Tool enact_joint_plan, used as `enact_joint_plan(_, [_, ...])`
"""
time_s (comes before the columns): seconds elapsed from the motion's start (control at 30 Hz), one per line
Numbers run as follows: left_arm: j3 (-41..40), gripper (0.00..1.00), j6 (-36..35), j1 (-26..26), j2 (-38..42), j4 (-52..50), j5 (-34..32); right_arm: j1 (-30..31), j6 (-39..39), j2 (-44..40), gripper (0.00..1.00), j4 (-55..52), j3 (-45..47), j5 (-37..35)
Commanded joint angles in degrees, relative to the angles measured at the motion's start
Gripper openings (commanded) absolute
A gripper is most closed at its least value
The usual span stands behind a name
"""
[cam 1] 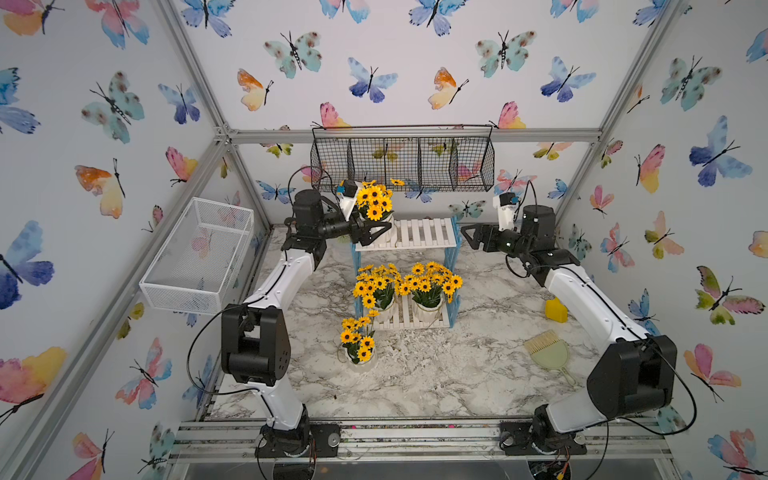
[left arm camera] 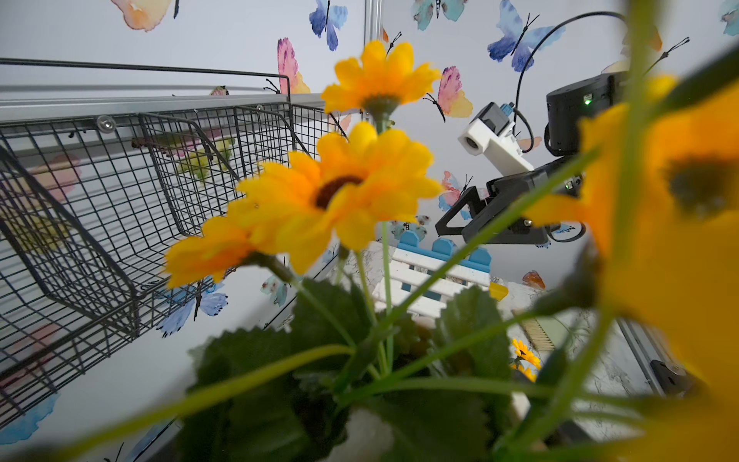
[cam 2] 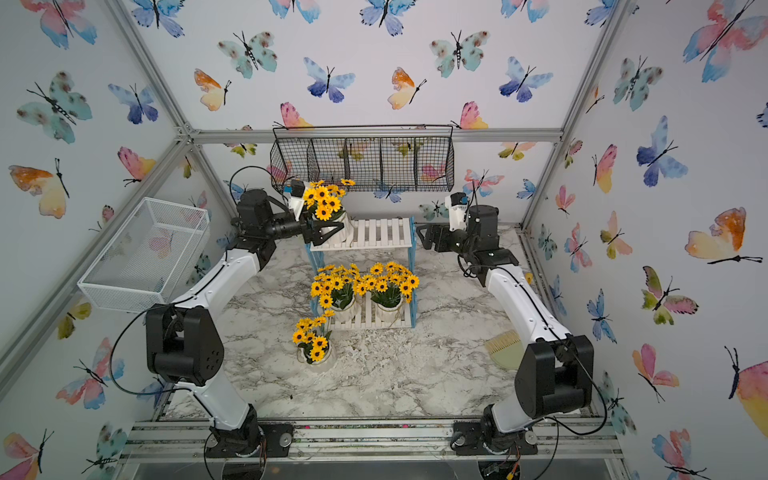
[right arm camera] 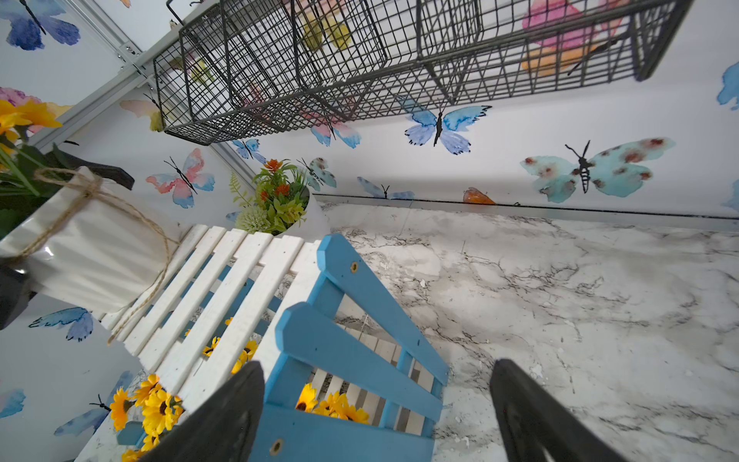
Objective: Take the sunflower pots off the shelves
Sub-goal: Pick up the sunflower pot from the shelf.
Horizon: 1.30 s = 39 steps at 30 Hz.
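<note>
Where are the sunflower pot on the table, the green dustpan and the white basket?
Sunflower pot on the table [cam 1: 365,343], in a top view: flowers.
Green dustpan [cam 1: 552,356], in a top view: pan.
White basket [cam 1: 183,299], in a top view: near wall.

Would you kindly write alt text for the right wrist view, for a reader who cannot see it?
The open right gripper hovers at one end of the blue-framed white slatted shelves. A sunflower pot tied with twine is on the top tier, below a wall-mounted black wire basket.
</note>
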State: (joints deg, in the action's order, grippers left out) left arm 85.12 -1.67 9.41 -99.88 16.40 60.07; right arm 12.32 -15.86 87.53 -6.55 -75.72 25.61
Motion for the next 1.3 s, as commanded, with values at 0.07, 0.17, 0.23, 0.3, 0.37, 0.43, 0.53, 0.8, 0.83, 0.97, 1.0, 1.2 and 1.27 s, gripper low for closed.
enact_joint_plan(0.07, [-0.37, 0.0, 1.69, 0.35, 4.62, 3.56, 1.16, -0.27, 0.69, -1.61, 0.91, 1.15, 1.06, 0.67])
enact_joint_plan(0.17, [-0.76, 0.0, 2.79, 0.35, 5.46, 5.07, 1.54, -0.25, 0.87, -2.07, 0.91, 1.06, 1.36, 0.5])
enact_joint_plan(0.23, [-1.01, 0.0, 3.63, 0.35, 6.0, 6.04, 1.85, -0.25, 0.98, -2.35, 0.91, 1.04, 1.63, 0.37])
enact_joint_plan(0.3, [-1.4, 0.0, 5.01, 0.35, 6.55, 7.74, 2.42, -0.2, 0.96, -2.62, 0.91, 1.08, 1.81, 0.32])
enact_joint_plan(0.37, [-1.92, 0.0, 6.57, 0.39, 7.11, 9.6, 3.15, -0.27, 1.09, -2.96, 0.91, 1.08, 1.97, 0.08])
enact_joint_plan(0.43, [-1.96, 0.0, 7.41, 0.39, 7.79, 10.26, 3.82, -0.28, 1.18, -3.31, 0.91, 1.1, 2.07, -0.18])
enact_joint_plan(0.53, [-2.77, 0.0, 8.93, 0.35, 9.6, 11.52, 4.12, -0.28, 1.27, -3.99, 0.91, 1.09, 2.54, -0.53])
enact_joint_plan(0.8, [-9.66, 0.0, 10.03, 1.65, 17.77, 11.95, 4.57, -0.2, 1.18, -6.43, 0.91, 1.09, 5.0, -1.29])
enact_joint_plan(0.83, [-10.39, 0.0, 9.32, 2.15, 18.63, 10.81, 4.51, -0.27, 1.14, -6.78, 0.91, 1.09, 5.34, -1.35])
enact_joint_plan(0.97, [-12.25, 0.0, 2.71, 6.11, 22.7, 1.05, 2.73, -0.28, 0.94, -8.18, 0.91, 1.21, 7.12, -1.43])
enact_joint_plan(1.0, [-12.91, 0.0, 1.31, 7.6, 23.67, -0.87, 2.12, -0.26, 0.84, -8.61, 0.91, 1.29, 7.78, -1.35])
enact_joint_plan(1.2, [-22.07, 0.0, -0.09, 13.99, 30.07, -3.37, -2.45, -0.23, 0.26, -10.81, 0.91, 1.72, 11.14, -1.34])
enact_joint_plan(1.27, [-25.29, 0.0, 0.22, 16.02, 31.83, -2.87, -5.0, -0.28, 0.13, -11.54, 0.91, 1.76, 12.15, -1.43])
